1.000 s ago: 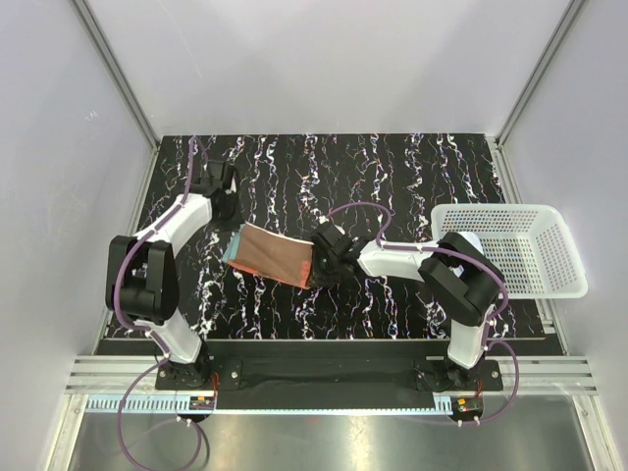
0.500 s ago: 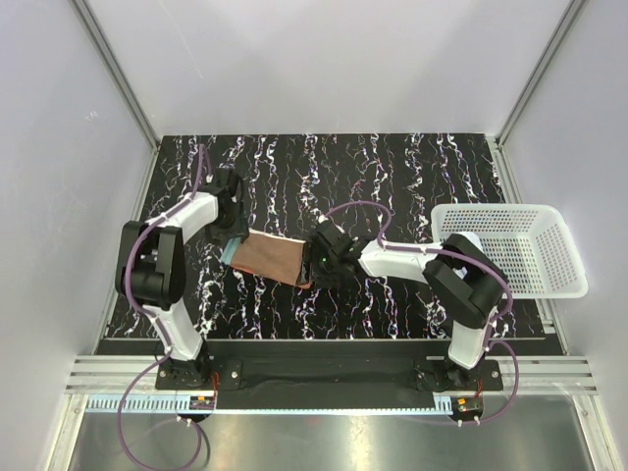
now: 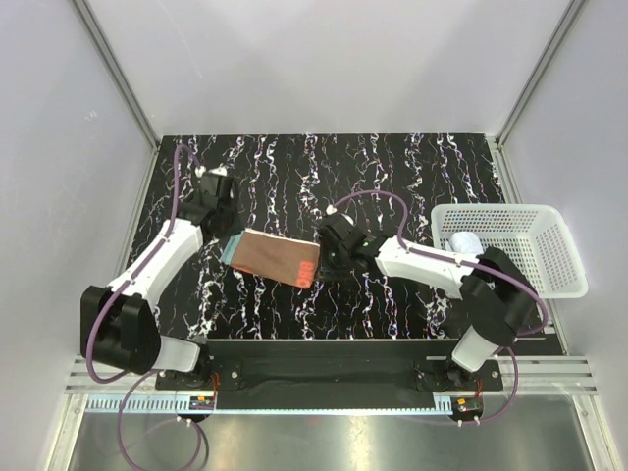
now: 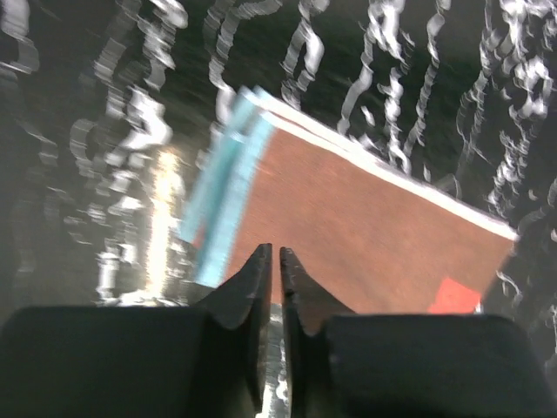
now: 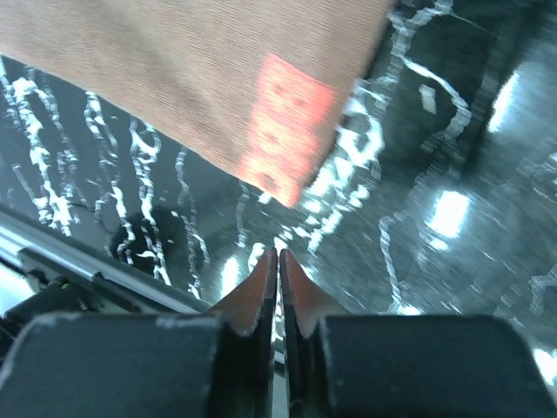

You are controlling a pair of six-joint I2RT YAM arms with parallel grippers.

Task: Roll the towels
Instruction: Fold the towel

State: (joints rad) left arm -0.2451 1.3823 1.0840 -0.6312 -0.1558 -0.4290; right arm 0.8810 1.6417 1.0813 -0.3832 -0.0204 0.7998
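The orange towel lies flat mid-table, brownish side up, with a light-blue edge at its left end and an orange patch at the right corner. In the left wrist view this towel fills the middle. My left gripper is shut just over its near edge, nothing seen between the jaws. From above, my left gripper sits at the towel's left end. My right gripper is shut and empty, a little short of the towel; my right gripper is by the orange corner. A white rolled towel rests in the basket.
A white perforated basket stands at the table's right edge. White walls enclose the black marbled table on three sides. An aluminium rail runs along the near edge by the arm bases.
Both grippers have stayed shut or nearly shut. The towel's raised right end now lies flatter. The left arm's elbow has swung toward the near edge; the right gripper has drawn slightly off the towel.
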